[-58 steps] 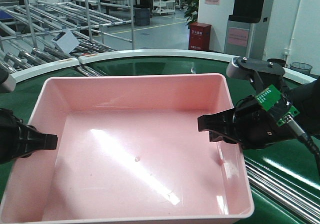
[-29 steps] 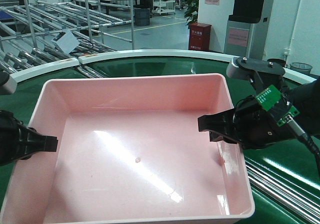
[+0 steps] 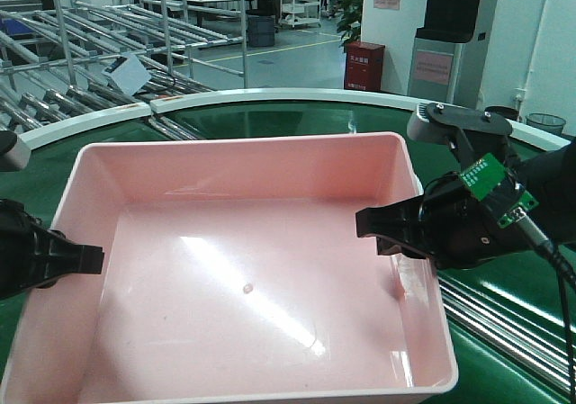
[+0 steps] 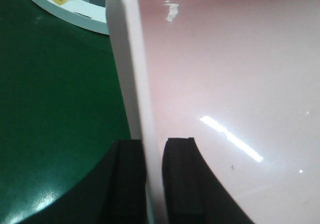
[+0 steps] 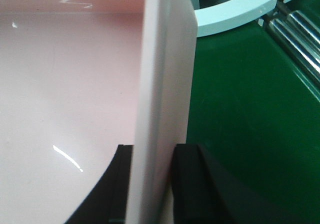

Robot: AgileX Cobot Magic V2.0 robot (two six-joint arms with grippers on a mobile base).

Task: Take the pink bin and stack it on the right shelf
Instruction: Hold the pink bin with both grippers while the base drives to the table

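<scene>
Evidently each arm pinches one side wall of the pink bin (image 3: 243, 278), which lies over the green conveyor belt (image 3: 504, 309): the left gripper (image 4: 152, 154) is clamped on its left rim, the right gripper (image 5: 160, 156) on the opposite rim, one pad inside, one outside. Holding both sides should steady the wide tub; the right shelf is not in view

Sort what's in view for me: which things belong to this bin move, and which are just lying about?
Belongs to the job:
pink bin
left gripper, clamped on the bin's left wall
right gripper, clamped on its right wall
(right shelf: I can't make it out in these views)

Just lying about:
green conveyor belt
roller racks
red cabinet
potted plant
</scene>
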